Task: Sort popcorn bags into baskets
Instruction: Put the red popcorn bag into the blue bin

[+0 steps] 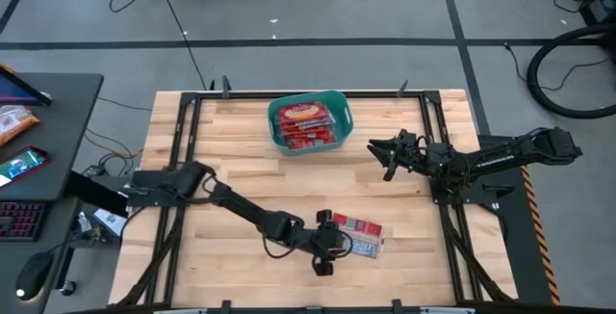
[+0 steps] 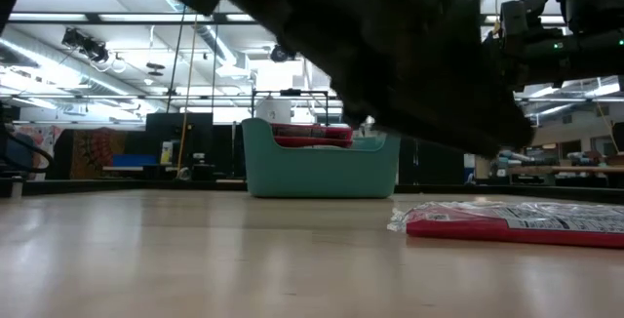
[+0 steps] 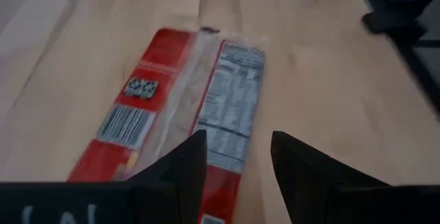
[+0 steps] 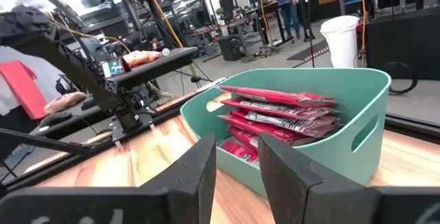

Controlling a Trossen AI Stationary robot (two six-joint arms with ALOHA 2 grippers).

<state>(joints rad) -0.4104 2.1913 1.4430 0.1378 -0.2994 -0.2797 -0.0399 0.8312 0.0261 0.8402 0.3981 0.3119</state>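
The left hand point(image 3: 237, 159) hangs over one popcorn bag point(image 1: 360, 235) lying flat on the tabletop point(image 1: 231, 174), fingers apart, holding nothing. More bags fill the teal basket point(image 1: 309, 122). The right hand point(image 1: 387, 156) waits nearby, fingers apart.

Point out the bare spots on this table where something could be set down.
Bare wood lies left of the teal basket, out to the table edge, and in the middle strip between the basket and the loose popcorn bag. It is crowded around that bag, under the left gripper, and beside the basket near the right gripper.
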